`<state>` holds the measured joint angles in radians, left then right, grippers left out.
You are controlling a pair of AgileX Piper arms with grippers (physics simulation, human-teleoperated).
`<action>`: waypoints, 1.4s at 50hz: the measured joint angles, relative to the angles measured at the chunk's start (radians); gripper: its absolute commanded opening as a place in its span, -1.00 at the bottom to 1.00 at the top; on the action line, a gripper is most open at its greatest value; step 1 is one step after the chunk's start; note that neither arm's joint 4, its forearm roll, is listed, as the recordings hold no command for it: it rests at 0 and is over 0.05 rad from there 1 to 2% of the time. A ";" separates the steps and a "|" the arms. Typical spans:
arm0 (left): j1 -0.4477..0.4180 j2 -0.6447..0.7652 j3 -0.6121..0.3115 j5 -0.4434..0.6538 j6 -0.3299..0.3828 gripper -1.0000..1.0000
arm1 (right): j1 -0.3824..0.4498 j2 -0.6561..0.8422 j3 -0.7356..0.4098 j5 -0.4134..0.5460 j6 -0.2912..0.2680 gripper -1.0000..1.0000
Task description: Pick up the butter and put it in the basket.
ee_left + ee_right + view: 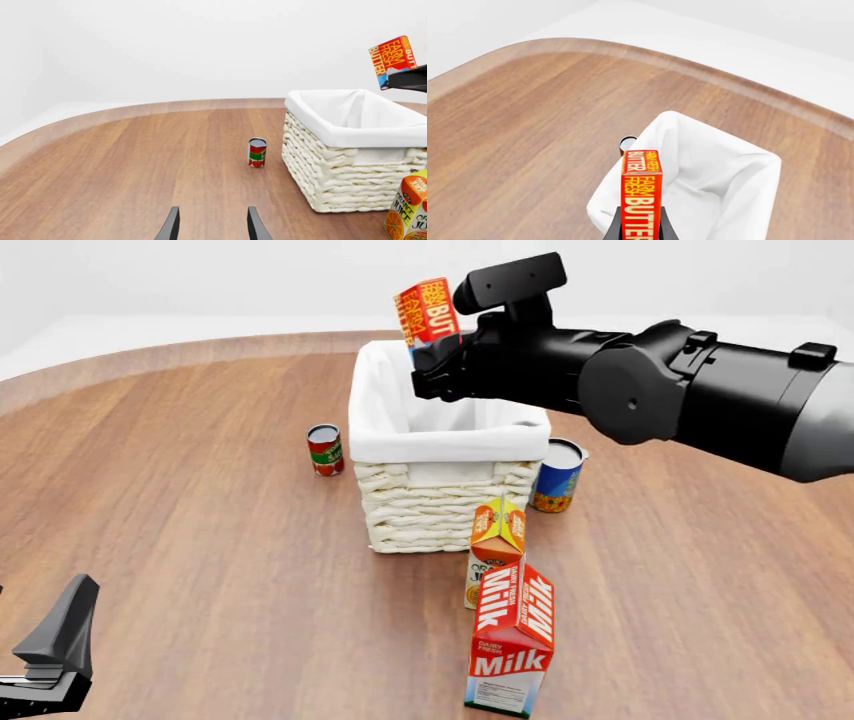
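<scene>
The right claw [434,358] is clamped on the butter [427,310], holding the box on edge in the air above the far end of the basket [447,495]. From the right wrist, the butter [642,195] stands between the two fingers with the basket's white cloth [720,175] below it. The left claw [212,225] hovers low over the table [200,540] with its fingers apart, holding nothing, well away from the basket. A small red can [324,449] stands just left of the basket, a blue can [558,475] just right of it. A juice carton [497,550] stands at its near side, a milk carton [511,640] nearer still.
</scene>
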<state>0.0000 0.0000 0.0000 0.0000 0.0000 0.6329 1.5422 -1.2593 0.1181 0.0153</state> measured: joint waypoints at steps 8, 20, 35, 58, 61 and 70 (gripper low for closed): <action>0.000 0.000 0.000 0.000 0.000 1.00 | -0.005 0.025 0.005 -0.018 0.000 -1.00; 0.000 0.000 0.000 0.000 0.000 1.00 | -0.018 0.062 0.006 -0.041 0.002 -1.00; 0.000 0.000 0.000 0.000 0.000 1.00 | -0.031 0.089 0.021 -0.069 0.004 -1.00; 0.000 0.000 0.000 0.000 0.000 1.00 | -0.059 0.078 0.008 -0.085 -0.003 1.00; 0.000 0.000 0.000 0.000 0.000 1.00 | -0.061 0.076 0.008 -0.086 -0.004 1.00; 0.000 0.000 0.000 0.000 0.000 1.00 | -0.063 0.070 0.008 -0.088 -0.004 1.00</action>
<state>0.0000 0.0000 0.0000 0.0000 0.0000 0.5702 1.6121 -1.2510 0.0304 0.0112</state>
